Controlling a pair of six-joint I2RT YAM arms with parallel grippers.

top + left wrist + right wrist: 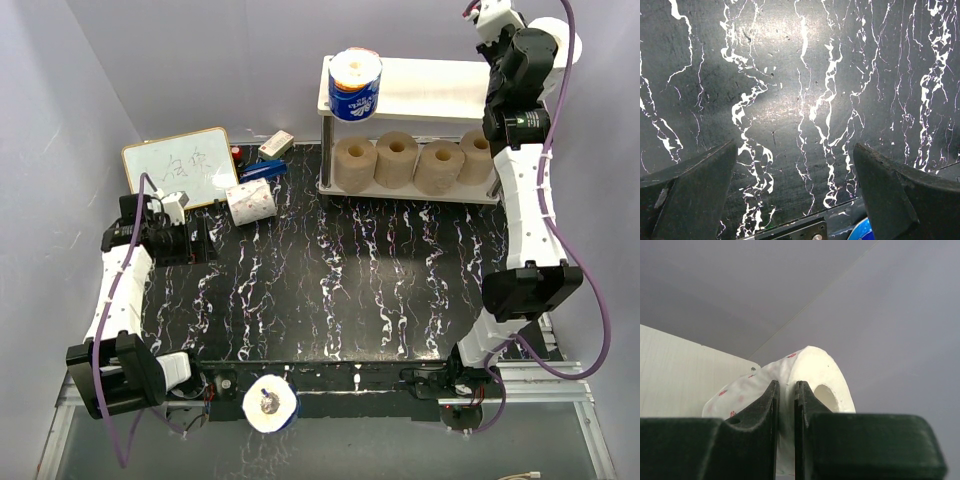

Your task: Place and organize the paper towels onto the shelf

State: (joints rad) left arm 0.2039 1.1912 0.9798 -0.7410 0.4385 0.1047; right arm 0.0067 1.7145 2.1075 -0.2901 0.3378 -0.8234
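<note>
The black marbled table (330, 290) is filling most of the overhead view, and the two-tier shelf (430, 90) is standing at its far right corner. The right arm (525, 200) is reaching up to the right end of the shelf's top board, while the left arm (120, 290) is staying low along the table's left side. A whiteboard (180, 167) is sitting at the far left. Four tan rolls (396, 160) are standing in a close row on the lower board, cores facing up. A blue-wrapped roll (355, 85) is sitting at the left end of the top board. The right gripper (785, 387) is pinching a spotted white roll (812, 365) just beside its core, jaws narrowed to a slim gap, with the pale board just to the left. A second white roll (250, 202) is lying on the table beside the whiteboard, and a third white roll (270, 405) is resting at the near edge between the arm bases. The left gripper (795, 147) is hanging over bare table, jaws spread wide and holding nothing. A small blue object (262, 172) is lying between the whiteboard and the shelf.
</note>
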